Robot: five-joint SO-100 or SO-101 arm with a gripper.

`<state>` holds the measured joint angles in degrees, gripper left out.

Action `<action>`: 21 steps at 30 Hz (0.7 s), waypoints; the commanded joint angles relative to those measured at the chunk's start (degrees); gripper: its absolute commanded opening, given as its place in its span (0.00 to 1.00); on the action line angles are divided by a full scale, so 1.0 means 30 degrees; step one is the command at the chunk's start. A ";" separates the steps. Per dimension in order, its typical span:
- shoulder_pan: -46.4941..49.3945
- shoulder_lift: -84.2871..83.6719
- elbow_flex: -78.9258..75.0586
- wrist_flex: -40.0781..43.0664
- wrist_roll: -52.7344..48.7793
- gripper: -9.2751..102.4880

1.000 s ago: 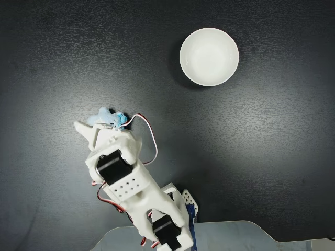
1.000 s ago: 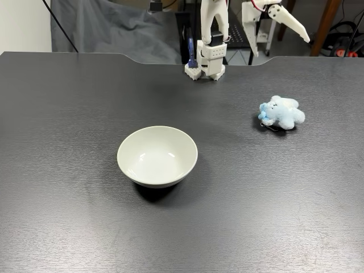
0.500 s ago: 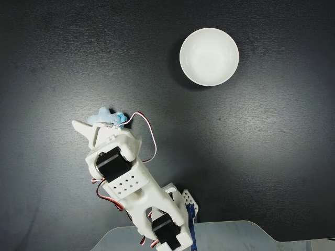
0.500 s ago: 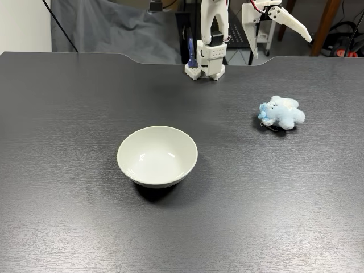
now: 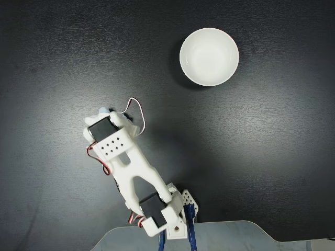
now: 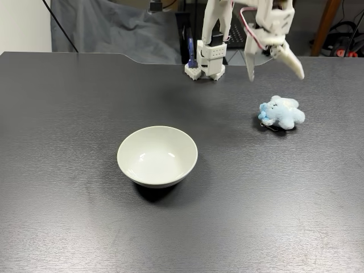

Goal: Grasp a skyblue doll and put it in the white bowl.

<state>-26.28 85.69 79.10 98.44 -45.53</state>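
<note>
From above, the white bowl [image 5: 209,56] sits near the picture's top edge; the skyblue doll [image 5: 104,110] peeks from under the arm. In the front-facing view, the claw [image 6: 274,68] hangs spread wide above the doll [image 6: 281,112], apart from it; the bowl [image 6: 157,156] sits mid-table.

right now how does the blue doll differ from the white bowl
The doll is pale blue, lumpy and soft-looking; the bowl is plain white, round and glossy. The doll is the smaller of the two. The doll lies below the open jaws of the gripper; the bowl sits apart, empty. Both rest on the dark table.
</note>
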 commanded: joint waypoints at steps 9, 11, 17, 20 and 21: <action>-0.0205 -0.2168 -0.0469 -0.0527 0.0117 0.62; -0.0352 -0.2197 -0.0439 -0.1758 0.0146 0.62; -0.1055 -0.2314 -0.0205 -0.2842 0.0146 0.62; -0.1494 -0.3340 -0.0381 -0.2754 0.0176 0.62; -0.1523 -0.3691 -0.0439 -0.2871 0.0176 0.62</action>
<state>-30.06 75.59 79.10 90.18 -45.53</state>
